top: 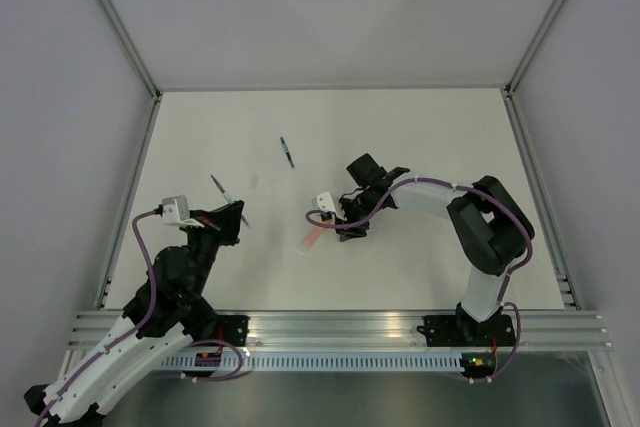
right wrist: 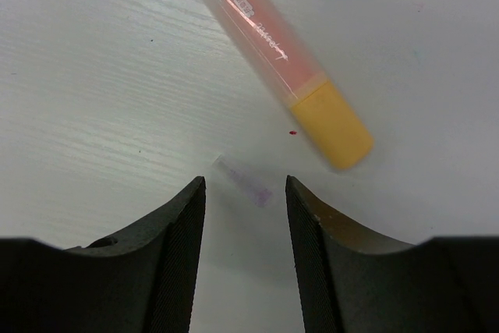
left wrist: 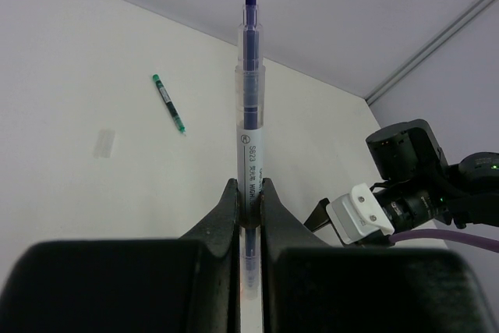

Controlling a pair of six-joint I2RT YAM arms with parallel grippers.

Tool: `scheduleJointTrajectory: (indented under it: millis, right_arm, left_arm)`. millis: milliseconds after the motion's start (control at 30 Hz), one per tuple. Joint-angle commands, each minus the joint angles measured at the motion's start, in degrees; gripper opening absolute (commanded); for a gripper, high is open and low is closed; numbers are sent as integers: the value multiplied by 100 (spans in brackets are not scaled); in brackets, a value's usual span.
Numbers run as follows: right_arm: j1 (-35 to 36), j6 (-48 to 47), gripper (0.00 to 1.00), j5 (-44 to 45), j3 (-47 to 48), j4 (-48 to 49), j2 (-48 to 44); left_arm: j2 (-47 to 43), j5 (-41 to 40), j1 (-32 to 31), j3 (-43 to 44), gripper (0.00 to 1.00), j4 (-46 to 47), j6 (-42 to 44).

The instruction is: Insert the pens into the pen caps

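My left gripper (left wrist: 249, 185) is shut on a thin grey-white pen (left wrist: 250, 107) with a dark blue tip, which sticks out beyond the jaws; from above the left gripper (top: 232, 215) is at the table's left. A dark green pen (left wrist: 168, 103) and a small clear patch like tape lie farther out. My right gripper (right wrist: 244, 185) hangs open over the table, with a small clear, purple-tinted pen cap (right wrist: 243, 182) lying between its fingertips, untouched. Just beyond lies the orange pen (right wrist: 261, 33) with an orange-yellow cap (right wrist: 334, 128) on its end.
From above, the green pen (top: 287, 153) lies mid-table and the clear patch (top: 256, 182) to its lower left. The orange pen (top: 312, 237) lies left of the right gripper (top: 340, 225). White walls and metal rails (top: 330, 325) bound the table.
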Motion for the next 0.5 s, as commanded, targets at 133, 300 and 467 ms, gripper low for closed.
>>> scheduleJointTrajectory:
  millis: [133, 300, 467]
  right_arm:
    - [40, -229, 50, -356, 210, -20, 251]
    - [49, -185, 48, -329, 174, 51, 339]
    - [58, -80, 41, -338, 280, -19, 454]
  left_arm:
    - [-75, -165, -16, -28, 2, 15, -130]
    - [-93, -174, -16, -19, 2, -12, -147]
    - [-119, -191, -16, -19, 2, -20, -156]
